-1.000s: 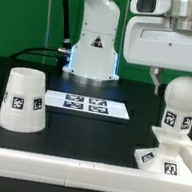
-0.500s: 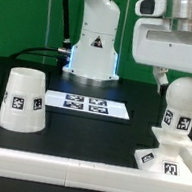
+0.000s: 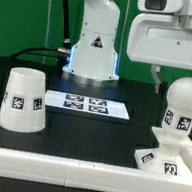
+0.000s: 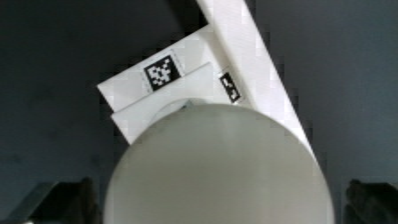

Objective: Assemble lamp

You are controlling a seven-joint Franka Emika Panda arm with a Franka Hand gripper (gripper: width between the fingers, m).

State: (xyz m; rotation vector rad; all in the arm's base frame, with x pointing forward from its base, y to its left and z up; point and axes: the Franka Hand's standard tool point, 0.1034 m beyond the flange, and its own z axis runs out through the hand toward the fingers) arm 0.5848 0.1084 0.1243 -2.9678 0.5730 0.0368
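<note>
The round white bulb (image 3: 183,102) stands neck-down on the low blocky base (image 3: 164,162) at the exterior view's right. My gripper (image 3: 179,73) hangs just above the bulb's top; one finger (image 3: 156,74) shows beside it. In the wrist view the bulb (image 4: 214,165) fills the middle, with the tagged base (image 4: 178,80) beyond it. The dark fingertips (image 4: 63,205) stand on either side of the bulb with a gap, so the gripper (image 4: 214,208) is open. The cone shade (image 3: 24,99) stands wide end down at the left.
The marker board (image 3: 86,105) lies flat at mid-table between shade and base. The arm's white pedestal (image 3: 95,45) stands behind it. A white raised rim (image 3: 62,165) runs along the table's near edge.
The gripper body has stayed a little above the bulb. The bulb stays on the base, sitting slightly further right than before.
</note>
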